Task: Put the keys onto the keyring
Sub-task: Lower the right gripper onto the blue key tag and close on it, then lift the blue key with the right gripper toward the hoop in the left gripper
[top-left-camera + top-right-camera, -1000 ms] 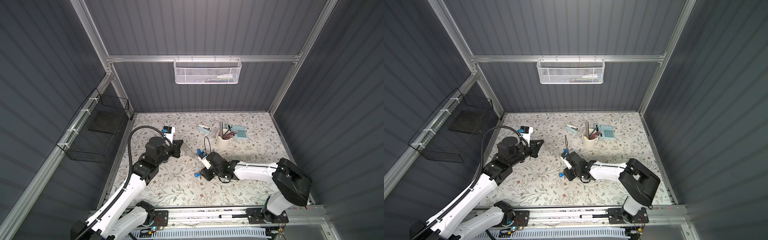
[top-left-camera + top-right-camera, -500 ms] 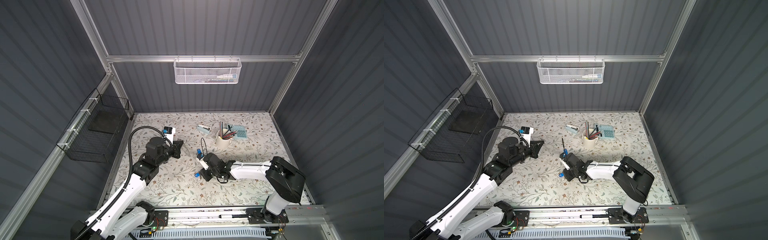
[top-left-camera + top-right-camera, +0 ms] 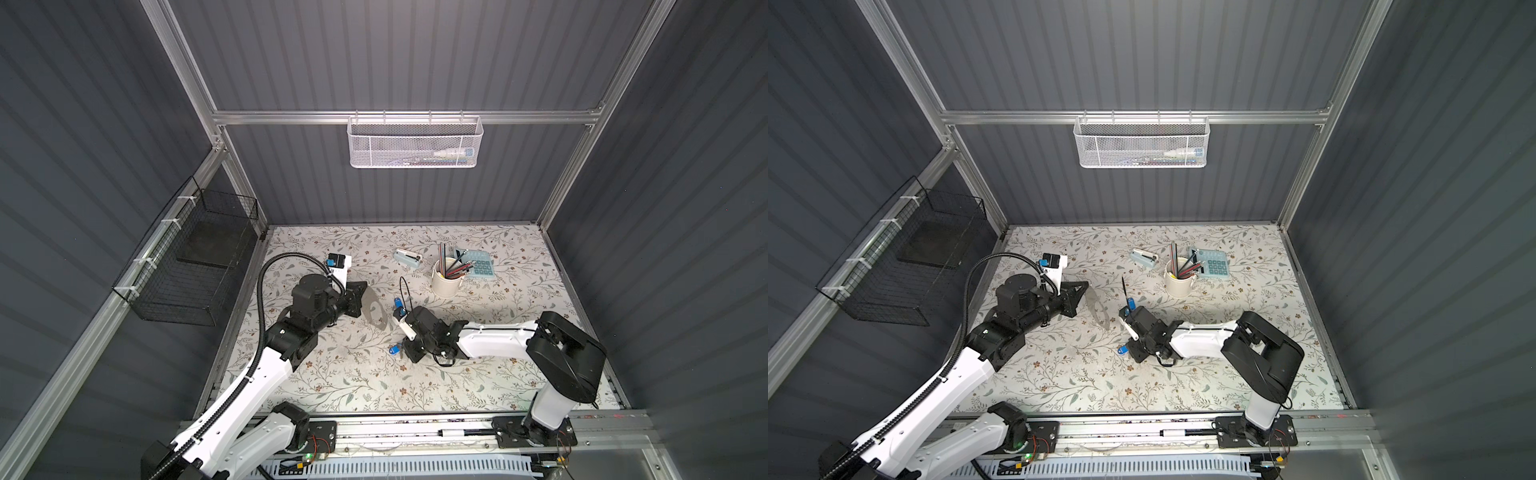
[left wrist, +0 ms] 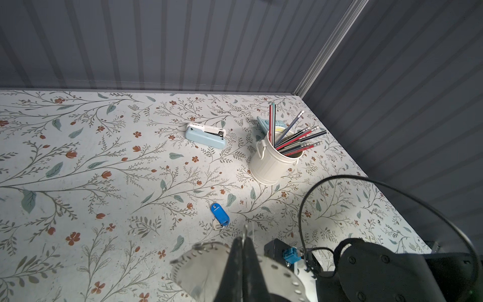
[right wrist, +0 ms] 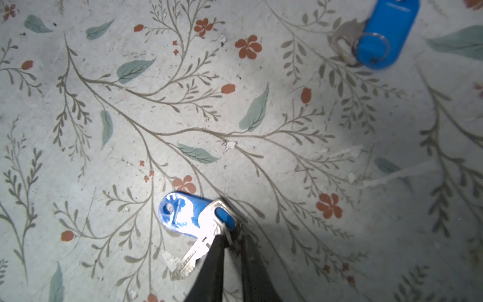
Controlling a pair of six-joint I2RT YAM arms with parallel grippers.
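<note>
Right gripper (image 5: 232,236) has been lowered and narrowed onto the key (image 5: 194,252) at its tips, apparently pinched; keyring (image 4: 203,266) stays clamped in pressed-together left gripper (image 4: 243,241); threading is enabled next.

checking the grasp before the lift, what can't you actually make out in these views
- Right gripper on the near key: its fingers cover part of the key's head in the right wrist view; grip unclear.
- Keyring: blurred, cut by the left wrist view's edge, partly behind the left gripper.
- Far key: cut off by the right wrist view's edge.
</note>
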